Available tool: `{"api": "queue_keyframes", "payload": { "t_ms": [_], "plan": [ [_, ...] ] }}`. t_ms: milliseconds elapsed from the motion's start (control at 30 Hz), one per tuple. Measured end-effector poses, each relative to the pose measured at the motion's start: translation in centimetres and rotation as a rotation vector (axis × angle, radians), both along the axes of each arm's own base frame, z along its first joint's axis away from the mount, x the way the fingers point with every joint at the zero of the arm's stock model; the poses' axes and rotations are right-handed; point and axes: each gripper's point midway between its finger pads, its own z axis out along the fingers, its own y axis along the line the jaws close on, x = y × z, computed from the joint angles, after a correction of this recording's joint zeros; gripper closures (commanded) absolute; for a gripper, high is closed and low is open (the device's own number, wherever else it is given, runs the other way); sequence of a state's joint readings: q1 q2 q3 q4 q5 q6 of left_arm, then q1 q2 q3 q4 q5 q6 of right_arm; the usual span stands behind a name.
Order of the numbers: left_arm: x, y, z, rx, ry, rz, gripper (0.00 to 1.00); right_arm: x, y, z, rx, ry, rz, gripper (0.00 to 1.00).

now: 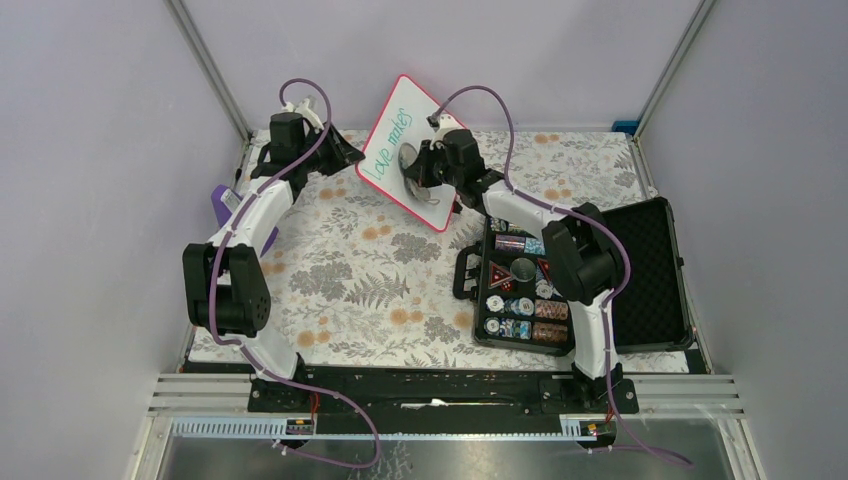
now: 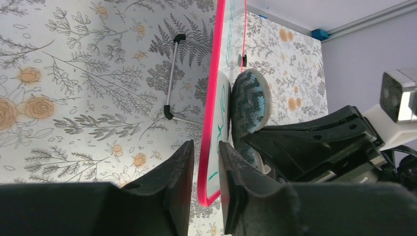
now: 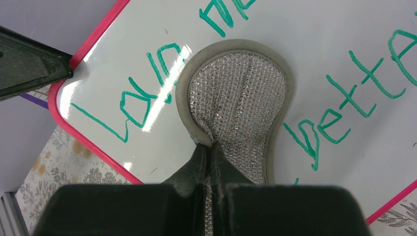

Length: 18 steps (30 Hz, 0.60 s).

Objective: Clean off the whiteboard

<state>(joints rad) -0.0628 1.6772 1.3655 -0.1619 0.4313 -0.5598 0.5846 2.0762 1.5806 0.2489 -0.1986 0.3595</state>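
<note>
at the back of the floral table (image 1: 340,290), the whiteboard (image 1: 392,140) stands tilted. left gripper (image 2: 206,146) straddles its red rim, jaws narrow; whether they grip it i cannot tell. right gripper (image 3: 209,147) clenches a grey mesh pad (image 3: 236,93) tilted over green writing (image 3: 339,118).

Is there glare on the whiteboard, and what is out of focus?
Right wrist: glare streaks on the left part of the whiteboard, eraser sharp. Left wrist: the near fingers are soft. Top: even light, board without glare.
</note>
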Motion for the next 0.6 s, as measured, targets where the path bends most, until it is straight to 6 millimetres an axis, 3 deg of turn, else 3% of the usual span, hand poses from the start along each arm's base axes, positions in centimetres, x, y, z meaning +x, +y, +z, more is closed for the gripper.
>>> {"api": "queue_keyframes", "payload": {
  "t_ms": [367,600],
  "plan": [
    [-0.1,-0.7,0.1,-0.005,-0.007,-0.024,1.00,0.9,1.0,-0.5,-0.029,0.021,-0.013,1.00],
    [-0.1,-0.6,0.1,-0.003,-0.007,-0.024,1.00,1.7,3.5,1.4,-0.032,-0.002,-0.005,1.00]
  ]
}}
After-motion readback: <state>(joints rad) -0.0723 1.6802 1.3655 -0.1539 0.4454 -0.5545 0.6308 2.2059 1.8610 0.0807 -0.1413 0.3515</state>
